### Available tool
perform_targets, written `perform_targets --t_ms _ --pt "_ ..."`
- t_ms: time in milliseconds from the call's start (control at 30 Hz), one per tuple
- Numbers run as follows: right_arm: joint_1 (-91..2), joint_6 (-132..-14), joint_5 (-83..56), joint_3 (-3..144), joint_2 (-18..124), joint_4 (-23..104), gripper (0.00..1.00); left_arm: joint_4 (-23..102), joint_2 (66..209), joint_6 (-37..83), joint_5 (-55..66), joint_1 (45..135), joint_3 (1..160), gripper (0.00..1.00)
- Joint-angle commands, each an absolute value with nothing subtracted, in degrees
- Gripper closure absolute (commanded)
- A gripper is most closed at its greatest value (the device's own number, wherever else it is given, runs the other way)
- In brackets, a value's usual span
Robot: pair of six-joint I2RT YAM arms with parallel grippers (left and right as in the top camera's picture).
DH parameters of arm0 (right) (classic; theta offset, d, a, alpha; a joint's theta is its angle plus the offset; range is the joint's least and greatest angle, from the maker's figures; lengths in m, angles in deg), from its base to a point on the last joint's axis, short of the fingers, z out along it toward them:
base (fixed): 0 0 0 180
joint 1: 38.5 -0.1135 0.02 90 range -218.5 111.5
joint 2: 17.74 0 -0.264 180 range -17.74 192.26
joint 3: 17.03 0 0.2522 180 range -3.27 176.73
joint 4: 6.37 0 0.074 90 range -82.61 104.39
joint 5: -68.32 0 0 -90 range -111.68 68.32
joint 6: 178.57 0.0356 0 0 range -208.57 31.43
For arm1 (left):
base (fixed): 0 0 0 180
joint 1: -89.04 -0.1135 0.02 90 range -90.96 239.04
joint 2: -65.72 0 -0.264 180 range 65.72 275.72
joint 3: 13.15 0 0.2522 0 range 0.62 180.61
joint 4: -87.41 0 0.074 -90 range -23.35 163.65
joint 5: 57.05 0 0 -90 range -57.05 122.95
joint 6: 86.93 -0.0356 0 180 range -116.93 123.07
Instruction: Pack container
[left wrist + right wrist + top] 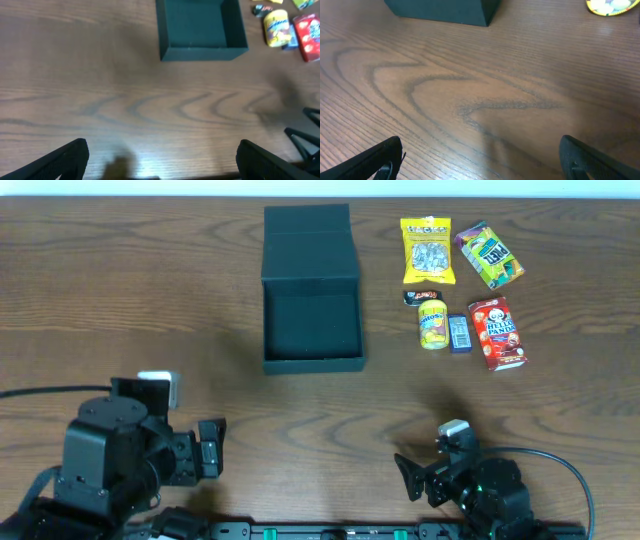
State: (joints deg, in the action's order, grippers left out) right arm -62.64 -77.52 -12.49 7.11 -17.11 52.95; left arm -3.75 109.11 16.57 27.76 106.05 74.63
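The dark teal-black container (311, 328) sits open at the table's back middle, its flap lid (308, 240) folded back and its inside empty. It also shows in the left wrist view (202, 49) and its corner in the right wrist view (440, 11). Several snack packs lie to its right: a yellow bag (427, 250), a green pack (489, 254), a yellow tub (432, 323), a blue bar (459, 333), a red pack (497, 332) and a small dark pack (418, 297). My left gripper (160, 159) is open and empty at the front left. My right gripper (480, 159) is open and empty at the front right.
The wooden table (150, 300) carries everything. A black cable (560, 465) trails from the right arm, another (40, 392) from the left arm. The table's back edge meets a white wall (320, 186).
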Motion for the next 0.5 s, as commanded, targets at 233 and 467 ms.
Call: perform_targets --t_ms 233,467 --pt "-62.95 -78.37 -12.46 6.8 -17.42 53.06 0.01 -3.93 108.81 16.79 27.54 105.96 73.61 0.05" --pt "-62.95 -78.39 -14.21 6.8 -17.42 53.03 0.01 -3.62 108.81 16.79 28.08 105.96 73.63 0.05"
